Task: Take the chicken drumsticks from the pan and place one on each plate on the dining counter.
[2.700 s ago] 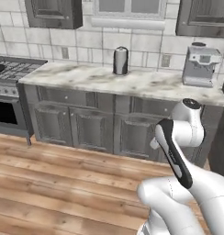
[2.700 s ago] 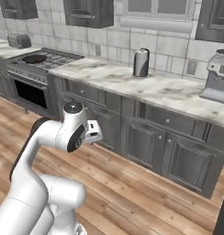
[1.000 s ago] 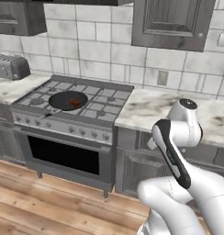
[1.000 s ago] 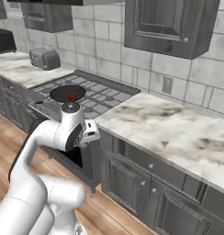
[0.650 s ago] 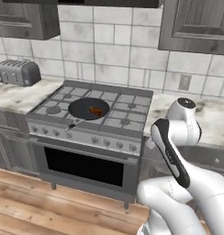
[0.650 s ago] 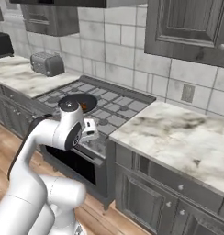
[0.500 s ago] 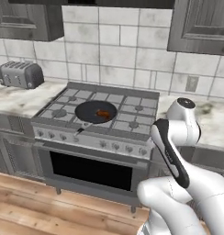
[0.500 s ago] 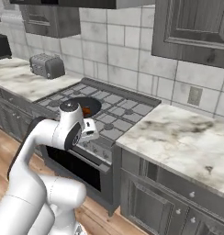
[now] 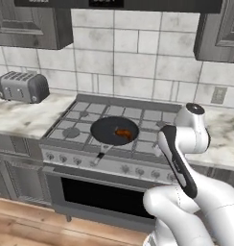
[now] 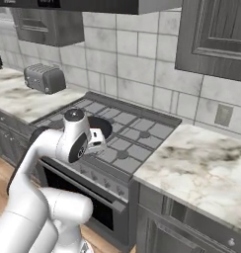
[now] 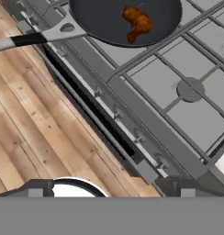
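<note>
A round black pan [image 9: 111,129] sits on the front middle grate of the gas stove [image 9: 76,132], its handle pointing toward the stove's front edge. The orange-brown chicken drumsticks [image 9: 122,133] lie close together right of the pan's centre. In the hand view the pan [image 11: 100,20] is at the top, the drumsticks [image 11: 137,22] inside it and the handle [image 11: 38,38] reaching left. My gripper [image 11: 111,192] hangs open and empty, in front of the stove over its front edge, well short of the pan. The folded arm hides part of the pan [image 10: 104,127]. The plates and the dining counter are out of view.
A steel toaster [image 9: 22,87] stands on the marble counter left of the stove. More marble counter [image 10: 191,173] runs to the stove's right. A knob panel and oven door [image 9: 104,197] face me above the wood floor [image 11: 31,124]. Dark wall cabinets and a hood hang overhead.
The whole picture has shifted: the base has driven along the counters and closer, bringing the stove and pan to the middle. The arm keeps its folded pose and the gripper stays open.
</note>
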### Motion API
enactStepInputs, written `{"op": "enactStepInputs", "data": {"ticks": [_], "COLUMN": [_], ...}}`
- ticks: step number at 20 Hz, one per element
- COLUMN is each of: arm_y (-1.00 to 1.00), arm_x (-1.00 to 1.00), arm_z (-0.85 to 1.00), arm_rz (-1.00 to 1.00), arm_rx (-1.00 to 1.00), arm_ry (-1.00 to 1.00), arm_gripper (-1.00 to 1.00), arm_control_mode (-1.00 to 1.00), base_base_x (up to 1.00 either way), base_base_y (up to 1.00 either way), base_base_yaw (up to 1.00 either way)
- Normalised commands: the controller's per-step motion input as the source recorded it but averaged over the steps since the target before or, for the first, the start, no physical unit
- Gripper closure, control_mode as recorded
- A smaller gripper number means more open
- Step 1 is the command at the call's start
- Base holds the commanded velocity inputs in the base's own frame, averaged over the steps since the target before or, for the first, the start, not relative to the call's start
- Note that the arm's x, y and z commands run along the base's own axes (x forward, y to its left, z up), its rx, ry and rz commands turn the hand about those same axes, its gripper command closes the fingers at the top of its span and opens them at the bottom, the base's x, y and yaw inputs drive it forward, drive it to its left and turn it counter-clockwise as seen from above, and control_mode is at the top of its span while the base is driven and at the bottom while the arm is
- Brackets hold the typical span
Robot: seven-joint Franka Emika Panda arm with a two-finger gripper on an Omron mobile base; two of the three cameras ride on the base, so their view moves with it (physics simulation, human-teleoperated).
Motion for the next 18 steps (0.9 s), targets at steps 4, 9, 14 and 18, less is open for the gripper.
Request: {"op": "enactStepInputs", "data": {"ticks": [4, 9, 14, 18], "arm_y": [0.0, 0.0, 0.0, 0.0], "arm_x": [0.0, 0.0, 0.0, 0.0], "arm_z": [0.0, 0.0, 0.0, 0.0], "arm_rz": [0.0, 0.0, 0.0, 0.0], "arm_rx": [0.0, 0.0, 0.0, 0.0], "arm_ry": [0.0, 0.0, 0.0, 0.0], "arm_gripper": [-1.0, -1.0, -1.0, -1.0], "arm_control_mode": [1.0, 1.0, 1.0, 1.0], "base_base_x": [0.74, 0.54, 0.61, 0.63], "base_base_y": [0.19, 0.36, 0.39, 0.05], "base_base_yaw": [-0.04, -0.05, -0.08, -0.01]}}
